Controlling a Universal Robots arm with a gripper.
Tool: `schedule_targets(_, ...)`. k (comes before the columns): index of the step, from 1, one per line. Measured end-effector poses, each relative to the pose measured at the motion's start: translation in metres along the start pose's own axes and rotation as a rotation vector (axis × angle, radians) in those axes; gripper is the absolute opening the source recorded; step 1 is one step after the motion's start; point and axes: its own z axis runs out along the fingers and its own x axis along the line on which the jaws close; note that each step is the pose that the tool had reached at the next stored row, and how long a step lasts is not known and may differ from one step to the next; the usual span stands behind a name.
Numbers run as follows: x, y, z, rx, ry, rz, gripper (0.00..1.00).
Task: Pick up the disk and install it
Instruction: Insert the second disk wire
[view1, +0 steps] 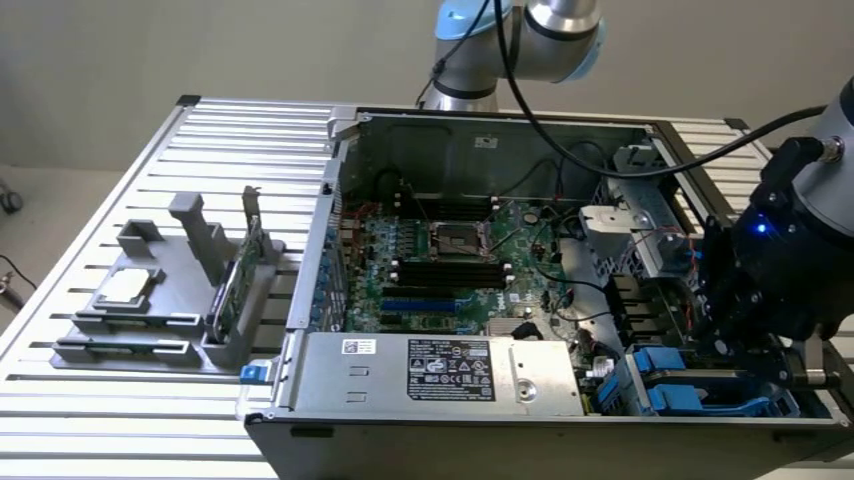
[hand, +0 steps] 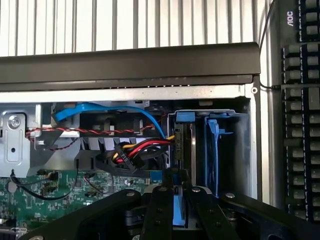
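The disk (hand: 183, 146) stands on edge in the drive bay at the corner of the open computer case (view1: 400, 420), its bright blue carrier framing a dark metal side. My gripper (hand: 179, 194) reaches down onto it, and the two black fingers (hand: 159, 212) are shut on the blue carrier edge between them. In the exterior view the gripper (view1: 737, 372) hangs over the blue drive bay (view1: 674, 395) at the case's near corner on the exterior view's right. Most of the disk is hidden there by the arm and the bay walls.
A second blue carrier (hand: 215, 145) sits in the slot beside the disk. Red, yellow and black cables (hand: 135, 150) and a blue cable (hand: 100, 109) crowd the bay's other side. The case also holds a motherboard (view1: 441, 250) and power supply (view1: 441, 370). A grey holder (view1: 147, 300) stands outside it, and a keyboard (hand: 300, 100) lies along its wall.
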Motion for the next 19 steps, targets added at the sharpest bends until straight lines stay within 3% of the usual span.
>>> schedule_targets(4,-0.0015,0.0005,0.0009,0.0011,0.0099,-0.007,0.16)
schedule_targets(10,-0.0030,0.0004,0.0026,0.0012,0.0105,-0.007,0.16)
schedule_targets(14,-0.0050,0.0001,0.0052,0.0005,0.0153,-0.006,0.16)
schedule_targets(19,-0.0052,0.0006,0.0054,0.0008,0.0169,-0.006,0.16)
